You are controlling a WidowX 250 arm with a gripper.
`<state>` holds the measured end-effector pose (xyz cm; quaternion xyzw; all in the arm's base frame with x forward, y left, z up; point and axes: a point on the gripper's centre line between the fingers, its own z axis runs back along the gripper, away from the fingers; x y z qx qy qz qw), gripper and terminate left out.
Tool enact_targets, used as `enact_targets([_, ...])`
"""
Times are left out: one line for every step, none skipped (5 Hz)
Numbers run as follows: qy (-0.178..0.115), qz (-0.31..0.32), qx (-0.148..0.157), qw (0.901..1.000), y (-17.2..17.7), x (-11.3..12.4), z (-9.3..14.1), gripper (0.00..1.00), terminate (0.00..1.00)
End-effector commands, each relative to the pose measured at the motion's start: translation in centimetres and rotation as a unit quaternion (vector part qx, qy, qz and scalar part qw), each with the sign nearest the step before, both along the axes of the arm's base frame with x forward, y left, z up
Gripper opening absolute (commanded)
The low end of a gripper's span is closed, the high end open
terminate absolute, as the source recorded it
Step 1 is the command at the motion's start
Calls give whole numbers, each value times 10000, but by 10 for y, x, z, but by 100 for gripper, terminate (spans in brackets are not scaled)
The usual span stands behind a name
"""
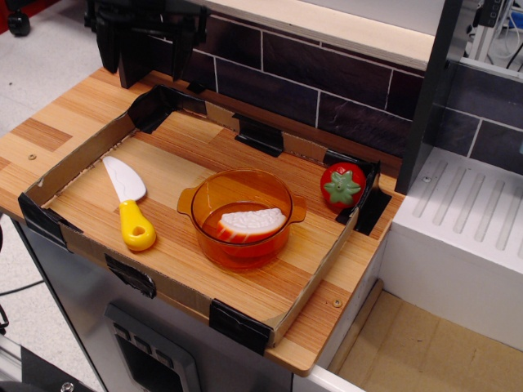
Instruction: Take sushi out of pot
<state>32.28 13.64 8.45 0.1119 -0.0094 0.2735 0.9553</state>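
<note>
The sushi [252,222] lies inside the pot [206,196], white ridged rice side up with an orange-red edge showing beneath, resting on the pot's floor near the middle of the frame. The pot stands on the wooden counter [61,122], inside a low cardboard border [78,159] taped at the corners with black tape; bare wood lies all around it, with the widest open stretch toward the upper left. To its left, well apart, lies a toy knife [128,202] with a white blade and yellow handle, its handle end close to the lower-left border. A red strawberry-like toy [341,187] sits just inside the right corner, near the pot's right handle but not touching it. The gripper [147,41] hangs at the upper left of the frame, above the border's far corner and well apart from the pot; it is dark and cut off by the frame's top edge, but its claw is spread.
</note>
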Motion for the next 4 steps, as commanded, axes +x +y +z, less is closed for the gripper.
enact_targets([-541, -2370, 17, 9700, -29, -1, 23, 100, 0])
enact_targets([-444, -3546, -299, 9335, -53, -17, 24, 100, 0])
enact_targets([180, -4611, -869, 8829, -68, -30, 24, 100, 0])
enact_targets([369, -5471, -951, 8308, -77, -42, 22, 100, 0])
